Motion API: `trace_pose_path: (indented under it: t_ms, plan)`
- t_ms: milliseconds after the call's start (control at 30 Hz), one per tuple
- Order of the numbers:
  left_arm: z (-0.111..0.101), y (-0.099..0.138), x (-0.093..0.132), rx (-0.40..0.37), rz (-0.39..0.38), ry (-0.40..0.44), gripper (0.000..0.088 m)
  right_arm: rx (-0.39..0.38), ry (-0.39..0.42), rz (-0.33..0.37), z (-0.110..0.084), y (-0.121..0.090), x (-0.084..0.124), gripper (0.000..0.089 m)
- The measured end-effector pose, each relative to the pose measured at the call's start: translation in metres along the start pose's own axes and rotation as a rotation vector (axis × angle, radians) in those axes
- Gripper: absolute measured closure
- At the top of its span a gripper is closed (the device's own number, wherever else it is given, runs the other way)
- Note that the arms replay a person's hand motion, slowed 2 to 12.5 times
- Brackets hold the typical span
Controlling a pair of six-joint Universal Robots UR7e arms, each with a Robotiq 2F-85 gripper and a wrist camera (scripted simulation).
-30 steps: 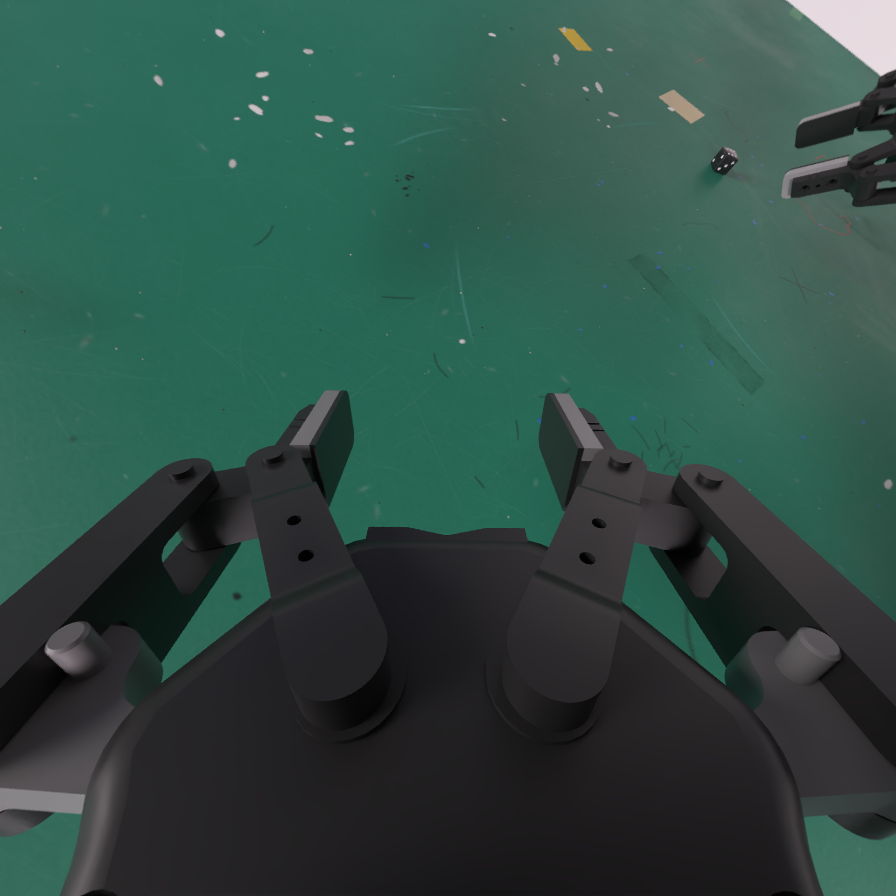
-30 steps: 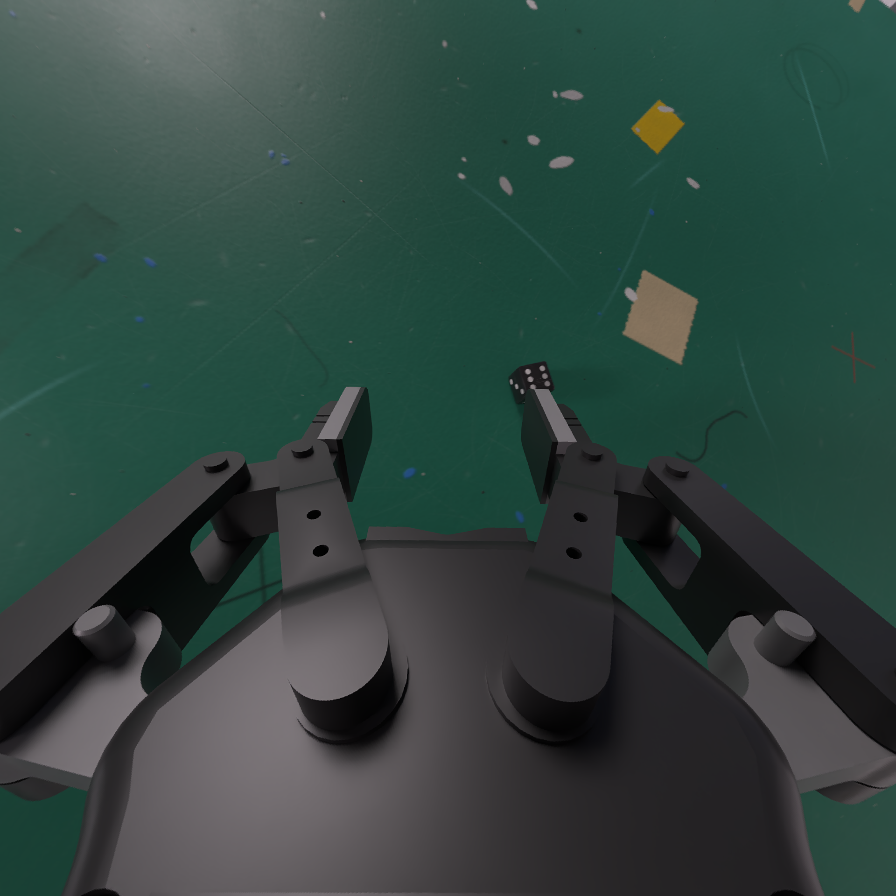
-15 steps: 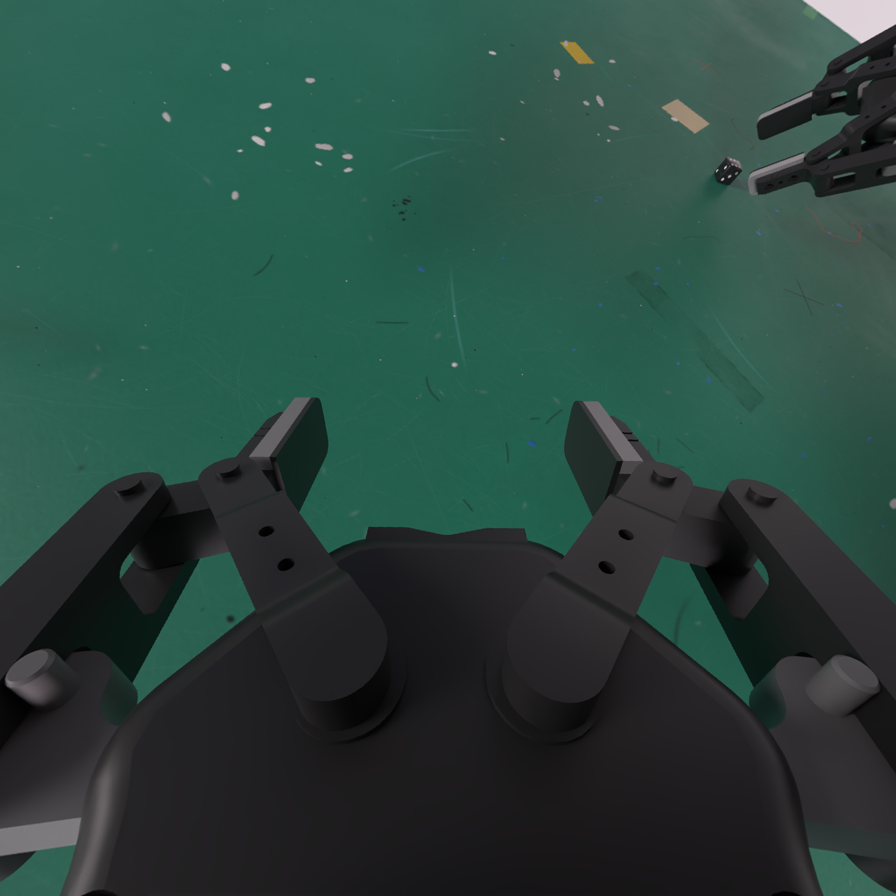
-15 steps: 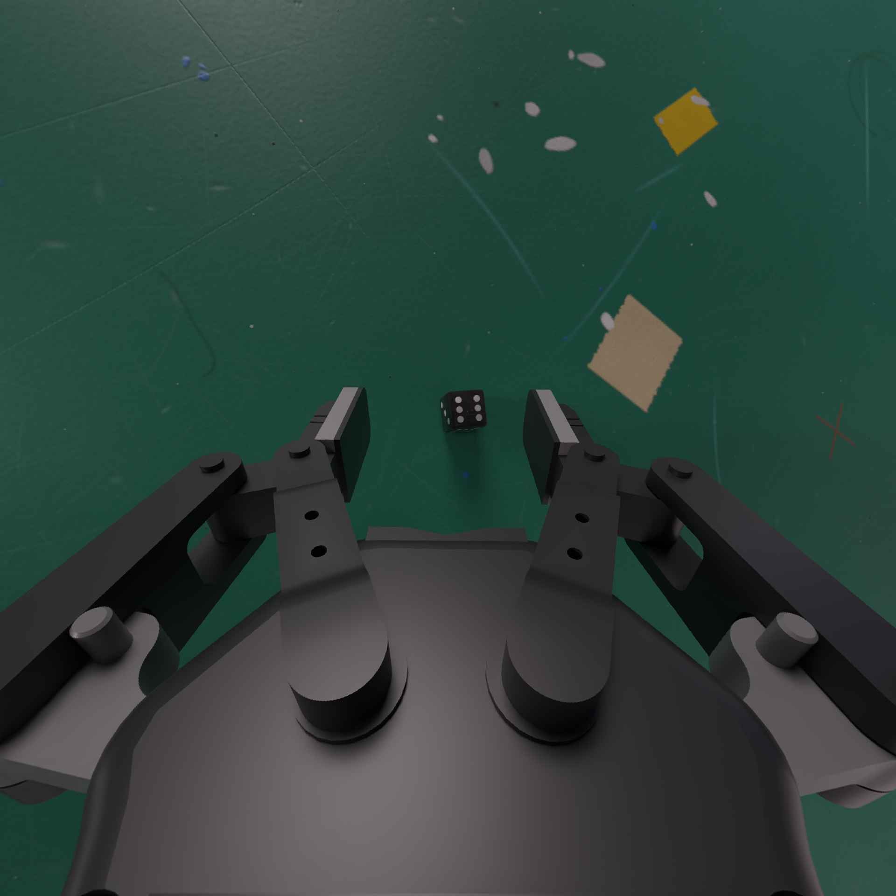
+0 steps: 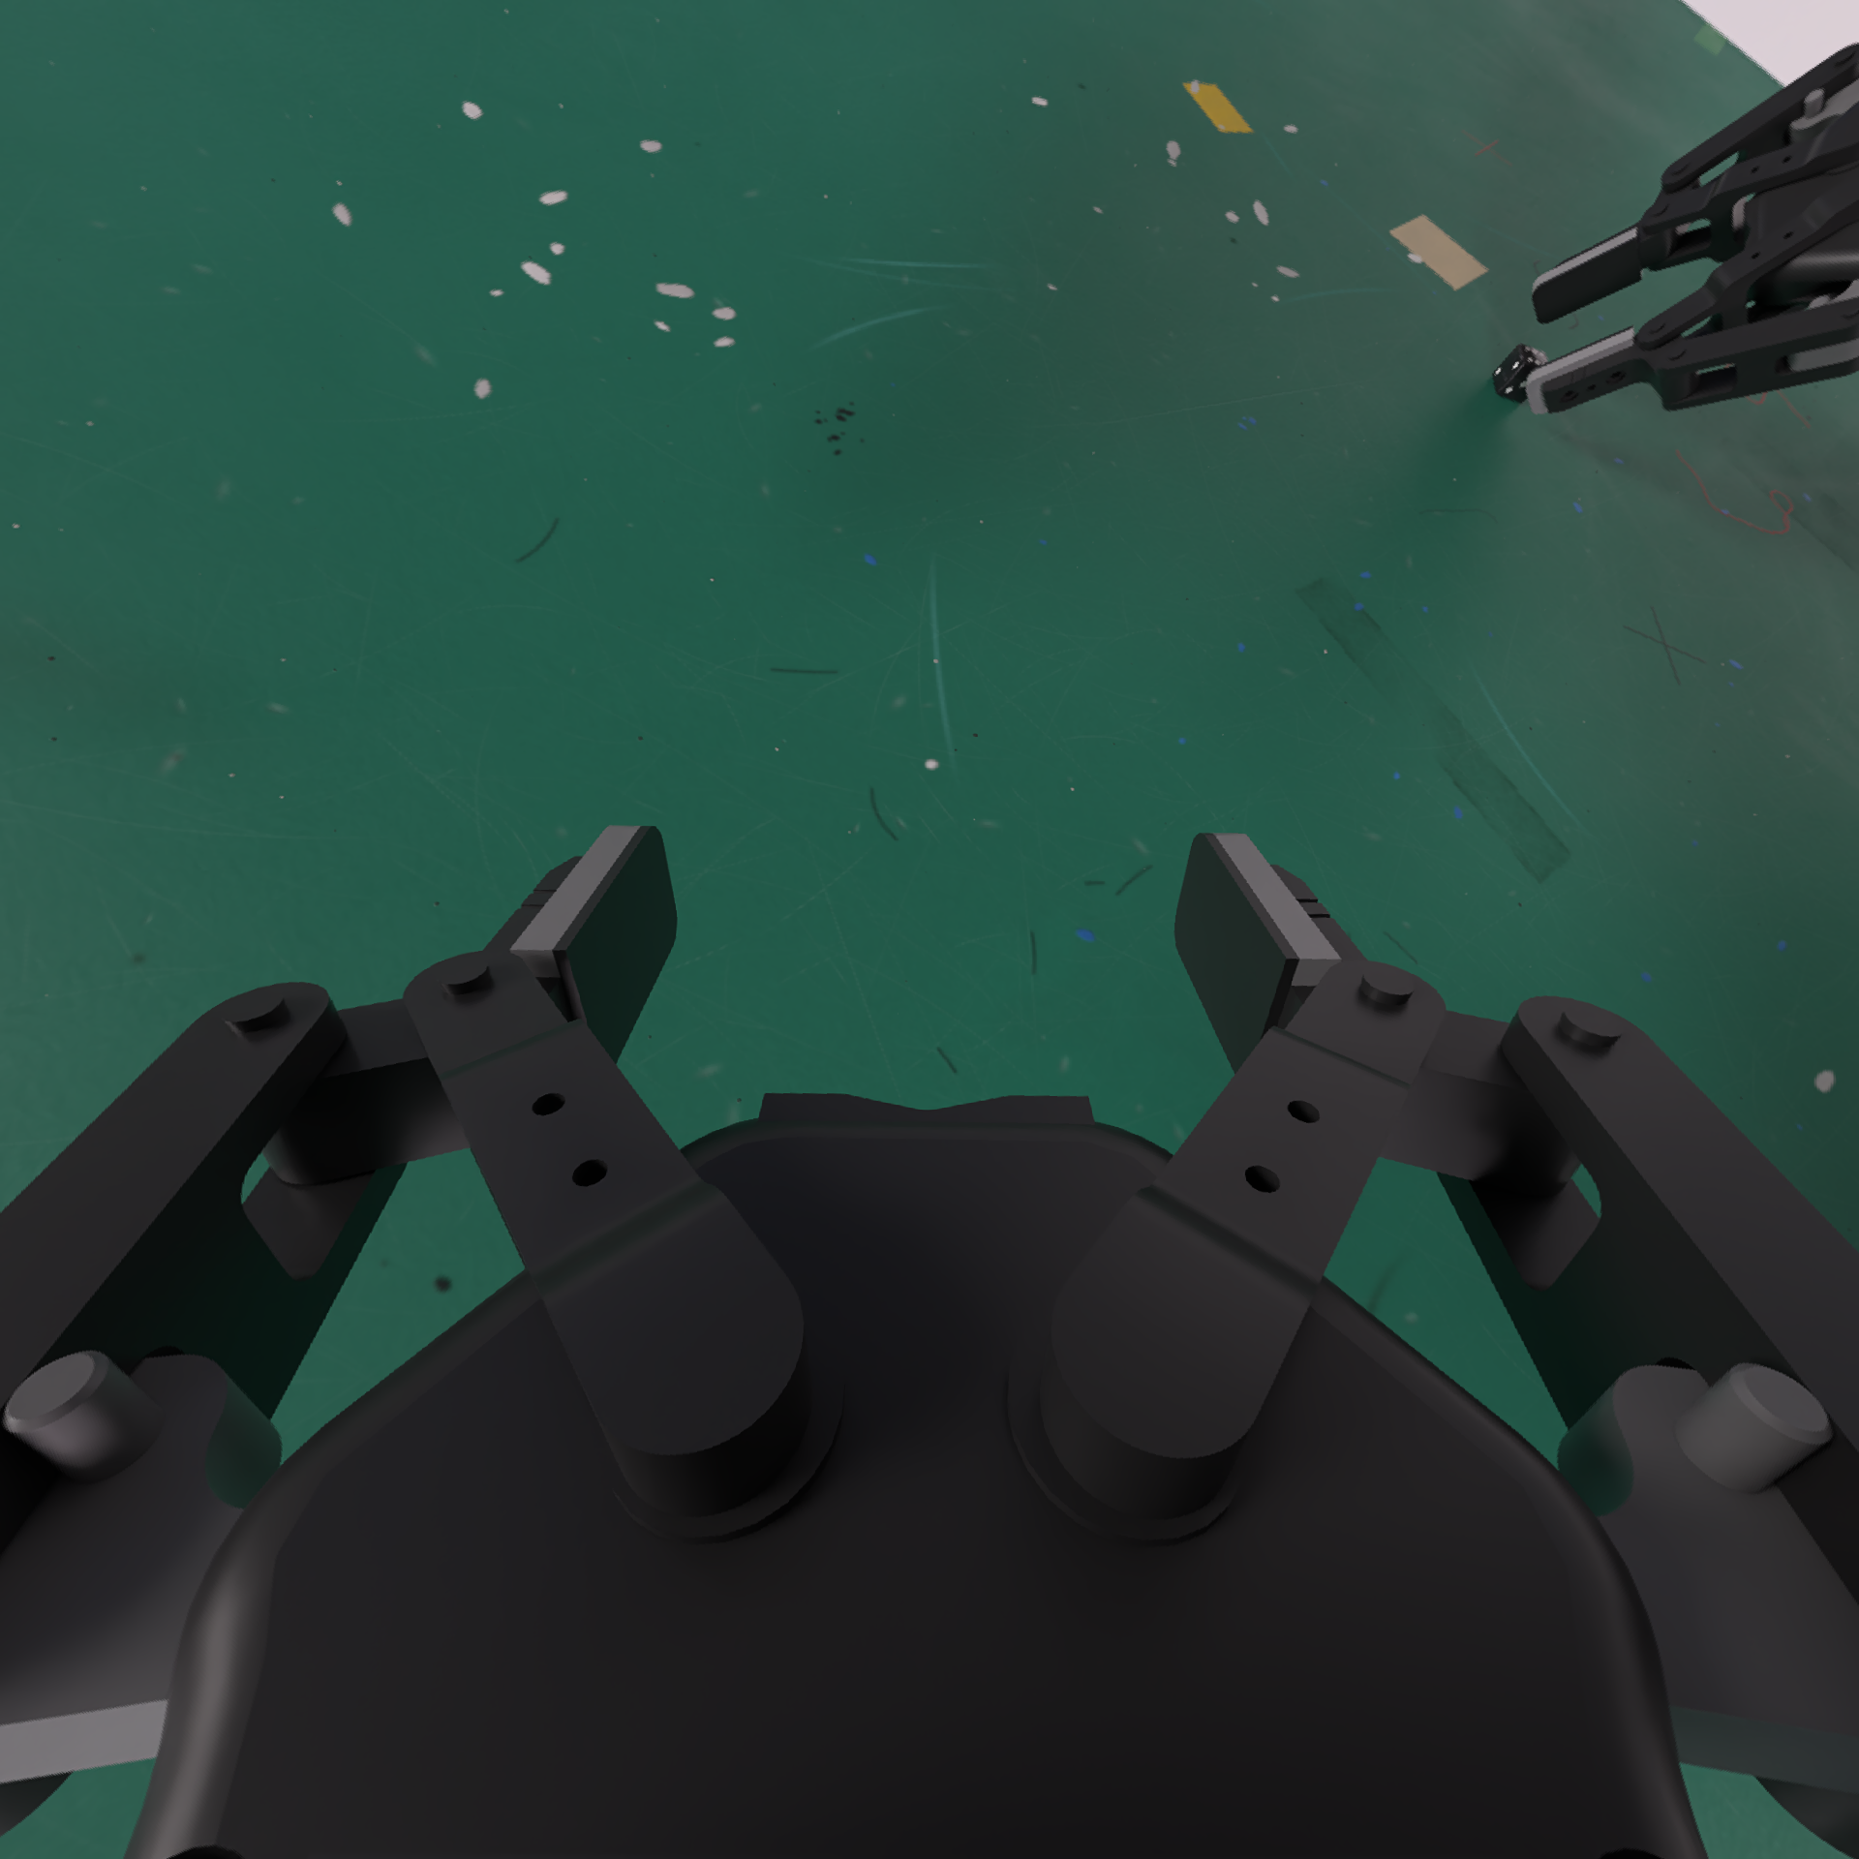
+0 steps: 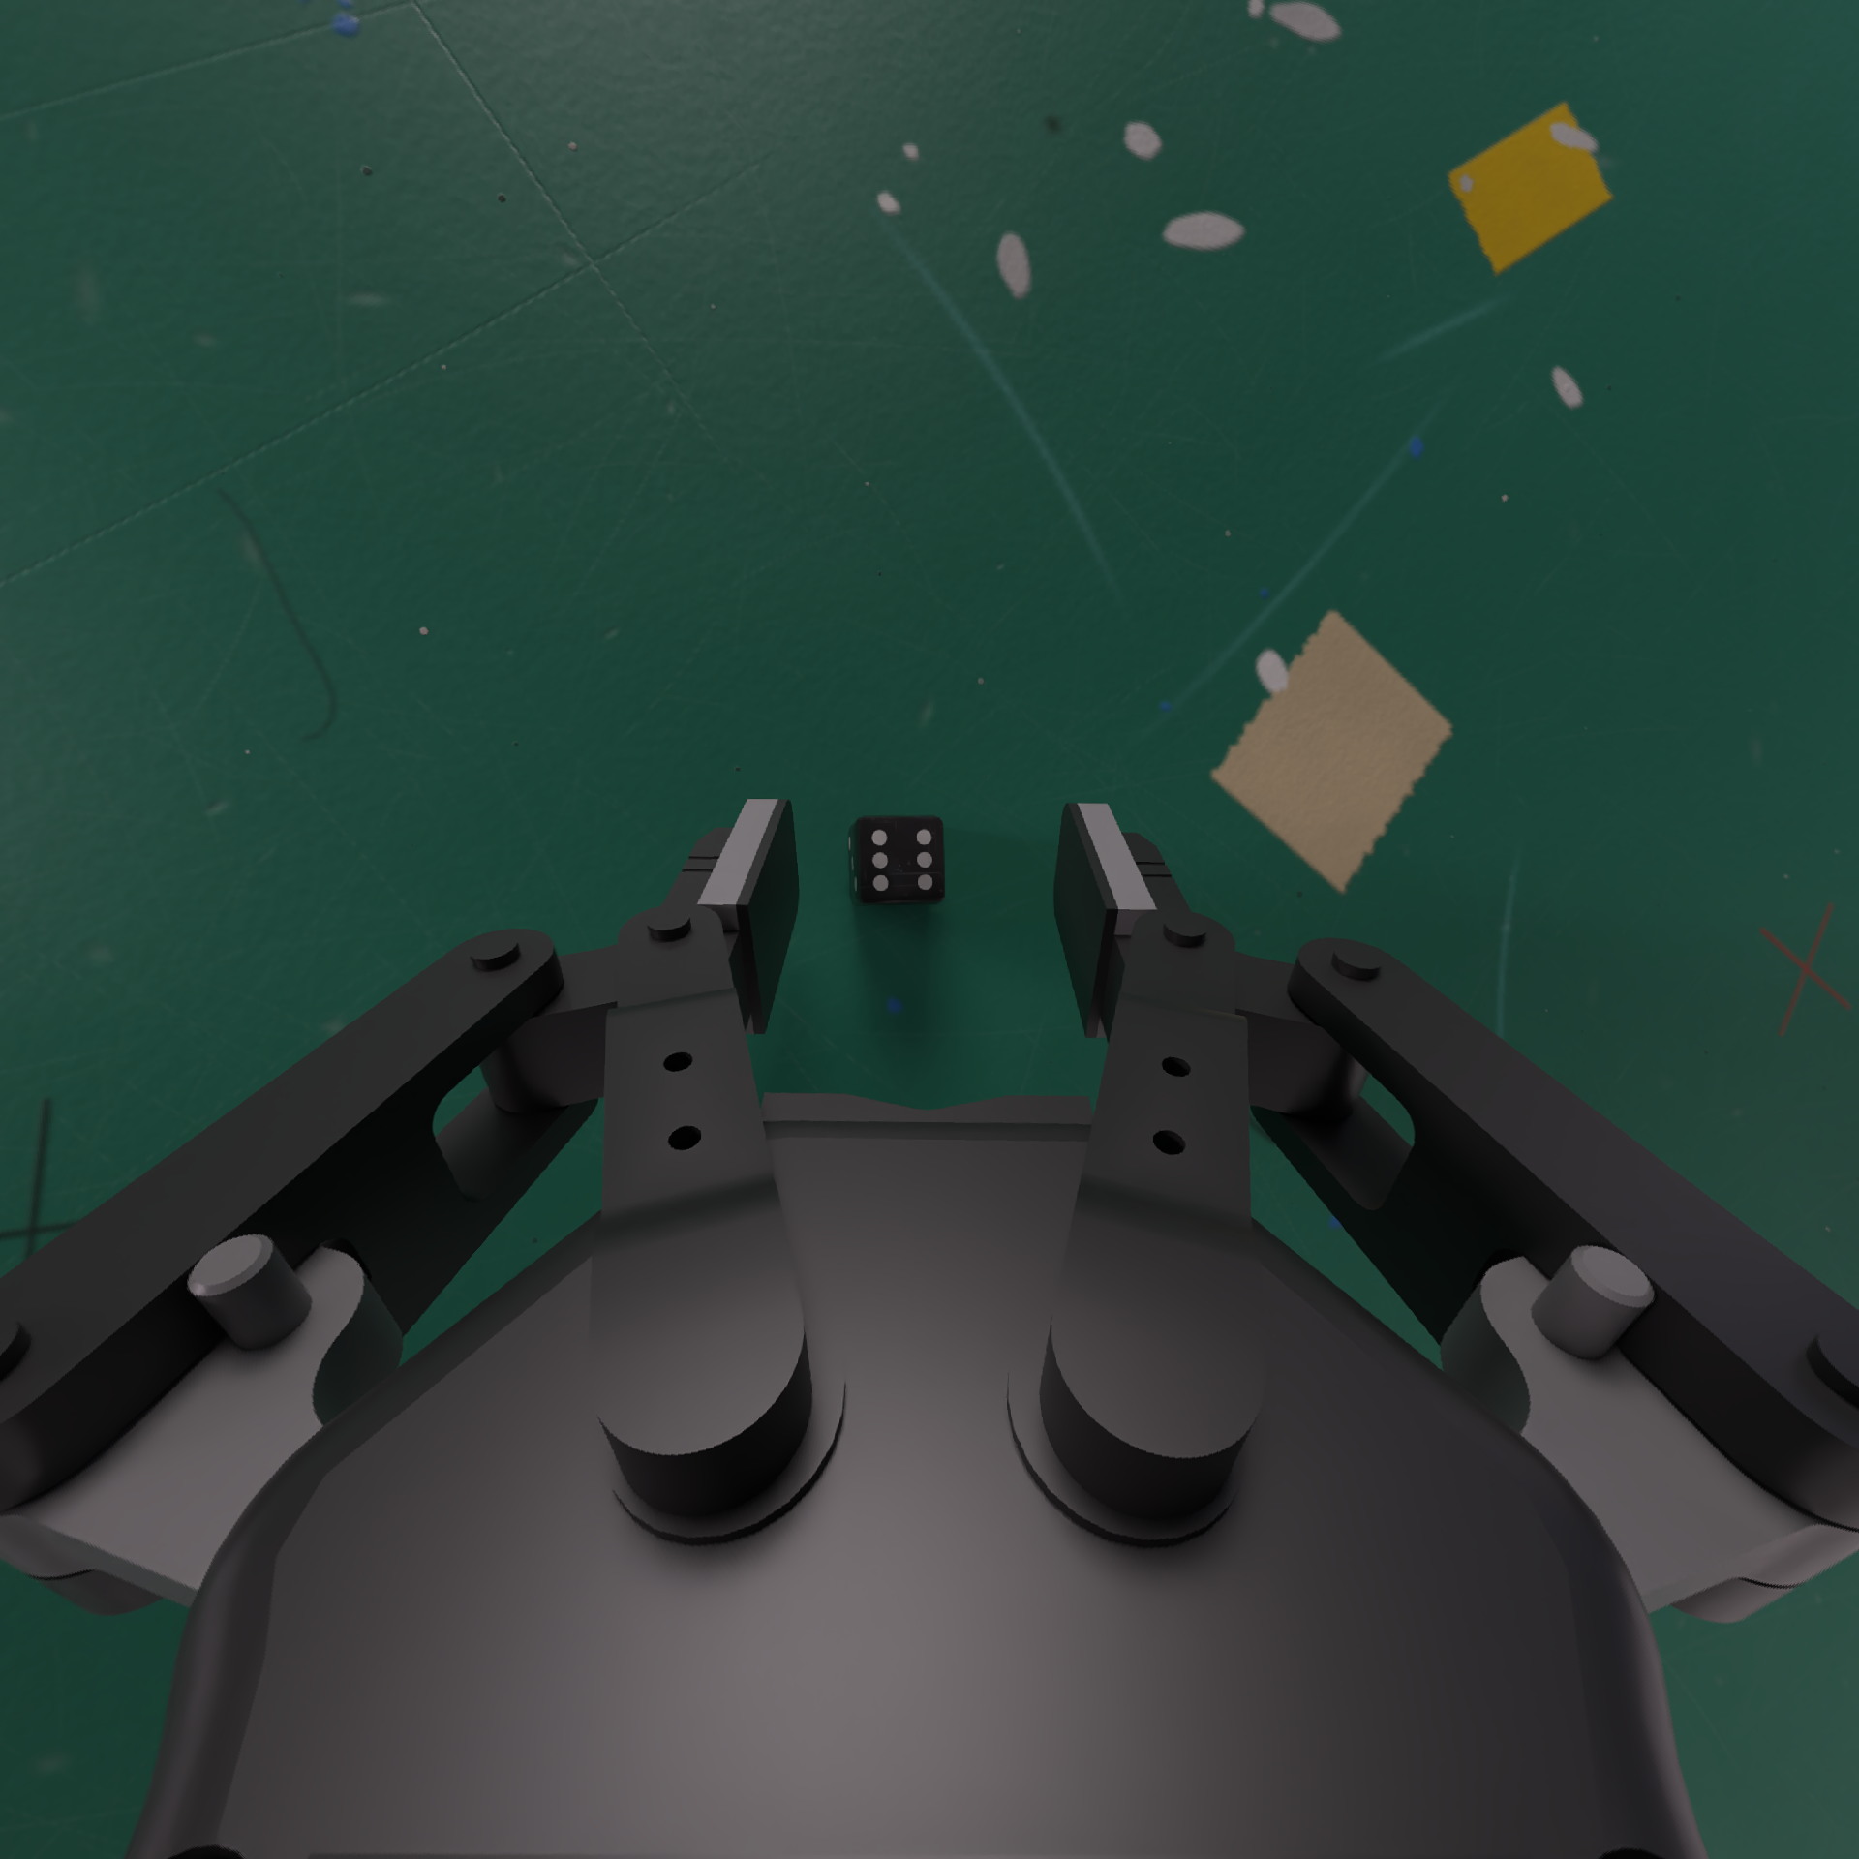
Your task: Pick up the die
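Observation:
A small black die (image 6: 897, 860) with white pips lies on the green table, six pips up. My right gripper (image 6: 925, 855) is open, low over the table, and the die sits between its two fingertips, a little nearer the left one, touching neither. In the left wrist view the die (image 5: 1512, 372) shows far off at the upper right, partly behind the right gripper's near finger (image 5: 1579, 367). My left gripper (image 5: 925, 885) is open and empty over bare table, far from the die.
A tan tape patch (image 6: 1333, 749) lies just right of the right gripper and a yellow patch (image 6: 1529, 186) farther off. White specks (image 6: 1202, 229) and scratches mark the green mat. The table's far edge (image 5: 1770, 40) shows at the upper right in the left wrist view.
My right gripper has moved toward and lower onto the die, which now lies centred between its fingertips instead of ahead of them. My left gripper has opened wider.

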State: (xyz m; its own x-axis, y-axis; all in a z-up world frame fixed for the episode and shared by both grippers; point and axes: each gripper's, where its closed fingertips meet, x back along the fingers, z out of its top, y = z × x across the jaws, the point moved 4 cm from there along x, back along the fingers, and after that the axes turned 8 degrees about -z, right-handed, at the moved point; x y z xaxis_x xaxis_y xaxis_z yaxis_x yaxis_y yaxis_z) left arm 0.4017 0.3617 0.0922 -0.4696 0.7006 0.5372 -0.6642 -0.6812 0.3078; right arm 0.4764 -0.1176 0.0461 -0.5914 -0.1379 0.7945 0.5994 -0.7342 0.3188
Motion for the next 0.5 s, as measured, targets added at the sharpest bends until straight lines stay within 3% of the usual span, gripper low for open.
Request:
trace_pose_path:
  t_ms: [133,367,500]
  plan:
    - [0.0002,0.0018,-0.0016,-0.004,-0.001,-0.013,0.0028,-0.002,0.001,0.029,0.0006,0.001,-0.0022,0.0485]
    - [0.0024,0.0068,-0.0025,-0.012,-0.021,-0.007,0.0028,0.001,-0.003,0.077,0.0015,-0.002,-0.0037,0.0717]
    - [0.0038,0.0091,-0.0021,-0.017,-0.03,0.001,0.0028,0.0,-0.005,0.078,0.0019,-0.0022,-0.004,0.0727]
